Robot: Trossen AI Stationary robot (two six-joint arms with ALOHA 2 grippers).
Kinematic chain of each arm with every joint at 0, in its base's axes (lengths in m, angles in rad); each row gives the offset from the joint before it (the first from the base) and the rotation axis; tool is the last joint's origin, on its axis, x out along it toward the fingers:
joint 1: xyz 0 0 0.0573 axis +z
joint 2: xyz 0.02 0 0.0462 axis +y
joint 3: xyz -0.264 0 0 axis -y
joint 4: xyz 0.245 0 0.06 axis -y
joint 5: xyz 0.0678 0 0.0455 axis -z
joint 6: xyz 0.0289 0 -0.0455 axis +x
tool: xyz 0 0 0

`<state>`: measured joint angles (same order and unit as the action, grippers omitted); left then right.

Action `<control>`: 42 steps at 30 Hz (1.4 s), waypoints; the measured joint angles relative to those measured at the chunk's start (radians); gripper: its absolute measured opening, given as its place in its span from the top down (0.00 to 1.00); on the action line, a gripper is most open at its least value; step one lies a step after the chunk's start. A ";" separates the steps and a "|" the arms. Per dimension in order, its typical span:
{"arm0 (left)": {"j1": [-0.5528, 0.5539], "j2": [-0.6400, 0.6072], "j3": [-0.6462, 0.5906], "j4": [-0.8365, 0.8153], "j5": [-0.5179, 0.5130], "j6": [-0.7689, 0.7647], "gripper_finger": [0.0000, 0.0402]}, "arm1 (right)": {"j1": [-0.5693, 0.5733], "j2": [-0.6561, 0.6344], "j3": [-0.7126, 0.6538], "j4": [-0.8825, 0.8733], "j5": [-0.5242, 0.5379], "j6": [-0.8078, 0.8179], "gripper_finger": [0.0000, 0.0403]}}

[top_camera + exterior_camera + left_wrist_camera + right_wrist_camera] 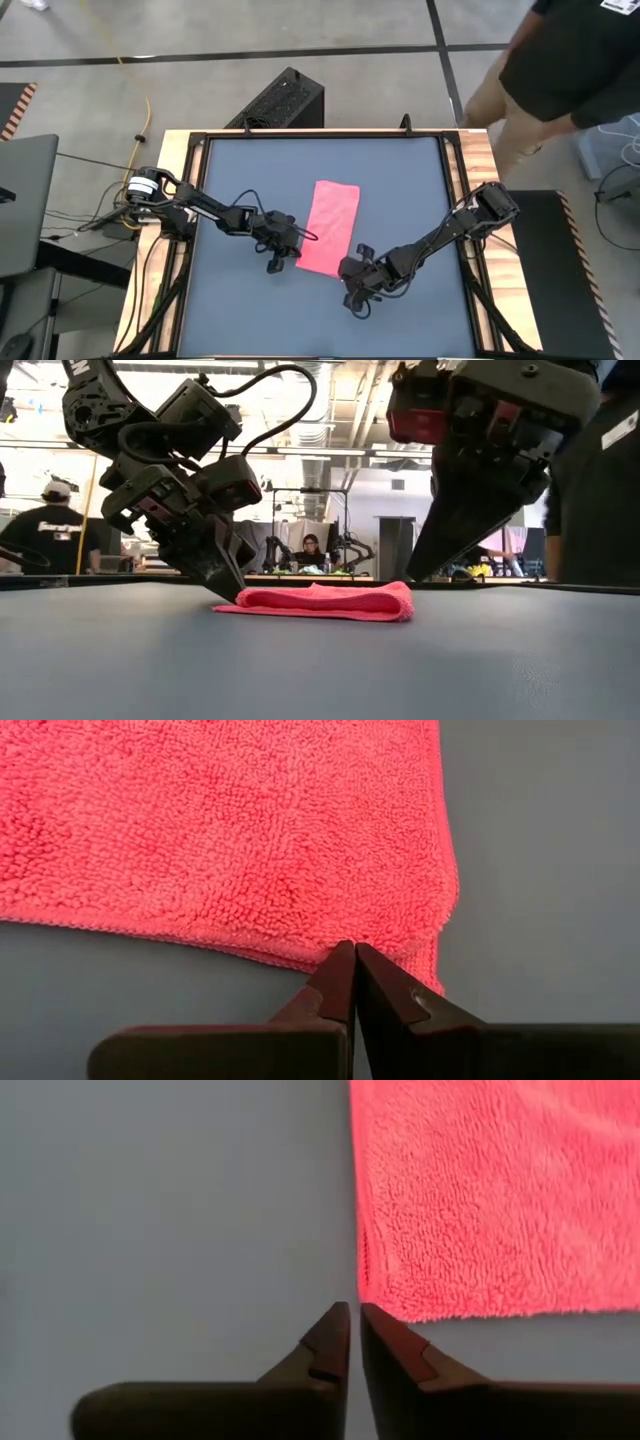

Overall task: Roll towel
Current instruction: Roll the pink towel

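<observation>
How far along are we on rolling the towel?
Done: the pink towel lies folded into a long narrow strip on the table. No roll shows yet.

In hand: both grippers sit at its near end. The left gripper, shut, is at one corner's edge; the right gripper is nearly closed beside the other corner, on bare table.

Left: grip the end and roll it up along the strip.

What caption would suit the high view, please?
Both arms' fingers meet the near end of a folded pink towel on the grey table.
</observation>
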<state>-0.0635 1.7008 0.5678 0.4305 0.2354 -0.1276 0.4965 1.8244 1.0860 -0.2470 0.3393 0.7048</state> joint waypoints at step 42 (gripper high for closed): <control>-0.086 -0.079 -0.001 0.007 0.013 0.410 0.66 | -0.041 0.063 0.001 0.041 0.003 -0.242 0.73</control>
<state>-0.1492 1.6217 0.5667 0.4379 0.2481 0.2823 0.4553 1.8874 1.0866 -0.2058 0.3428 0.4629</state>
